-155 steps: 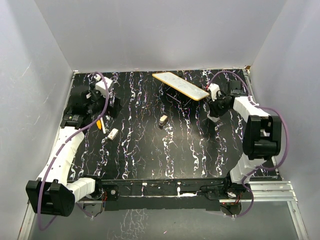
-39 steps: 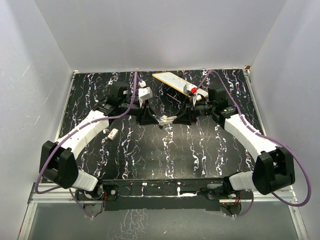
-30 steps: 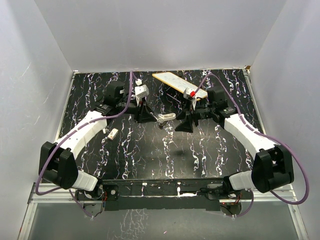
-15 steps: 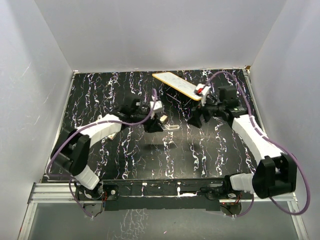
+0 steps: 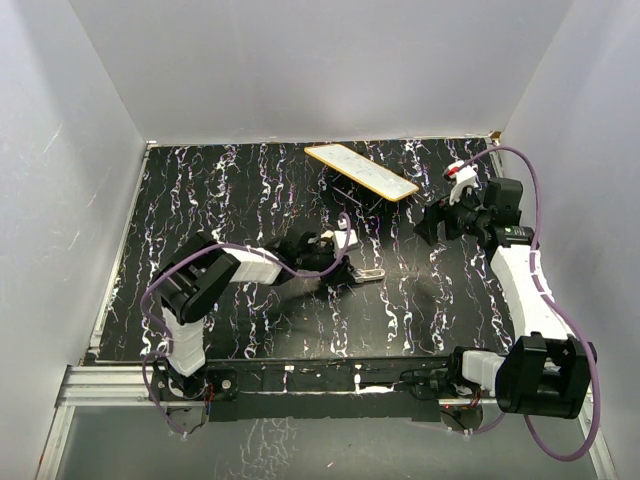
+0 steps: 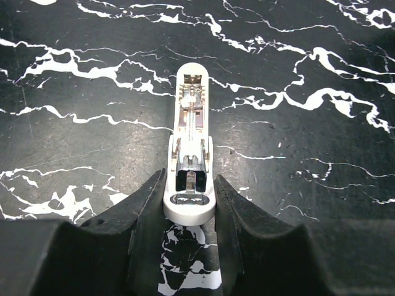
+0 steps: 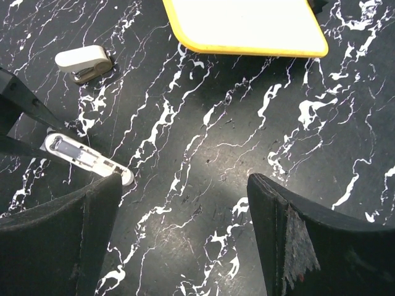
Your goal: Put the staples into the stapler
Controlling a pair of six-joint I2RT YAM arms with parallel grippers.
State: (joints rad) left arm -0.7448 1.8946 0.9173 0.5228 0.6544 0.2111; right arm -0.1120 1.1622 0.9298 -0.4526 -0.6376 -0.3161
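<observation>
**Stapler held at mid-worktop, open room on every side**

The scene is closed in by pale walls (image 5: 320, 70) on three sides. The black, white-veined worktop (image 5: 250, 190) is met by them at its far, left and right edges. Wide bare stretches are seen across the far left and along the near right.

The left arm (image 5: 240, 268) is laid low across the near half and is stretched towards the middle. The right arm (image 5: 525, 290) is kept along the right edge, close to the wall.

A flat yellow-edged board (image 5: 360, 172) is set at a slant near the far edge, right of centre. Its near rim is shown in the right wrist view (image 7: 247, 24). It is well apart from both pincers.

The right pincer (image 5: 432, 222) is raised near the right edge. Its fingers (image 7: 296, 234) are spread wide, released, with nothing but bare worktop (image 7: 216, 154) seen between them.

The left pincer (image 6: 190, 185) is clenched on the rear end of the stapler (image 6: 191, 154).

The stapler (image 5: 368, 274) is found just near of centre, well apart from every edge and from the board. Its open channel is turned upward and its free tip is pointed away from the fingers. Whether it is rested on the worktop (image 6: 308, 154) cannot be told.

A small white piece (image 7: 83, 61) is left lying near the stapler (image 7: 86, 157), apart from it.
</observation>
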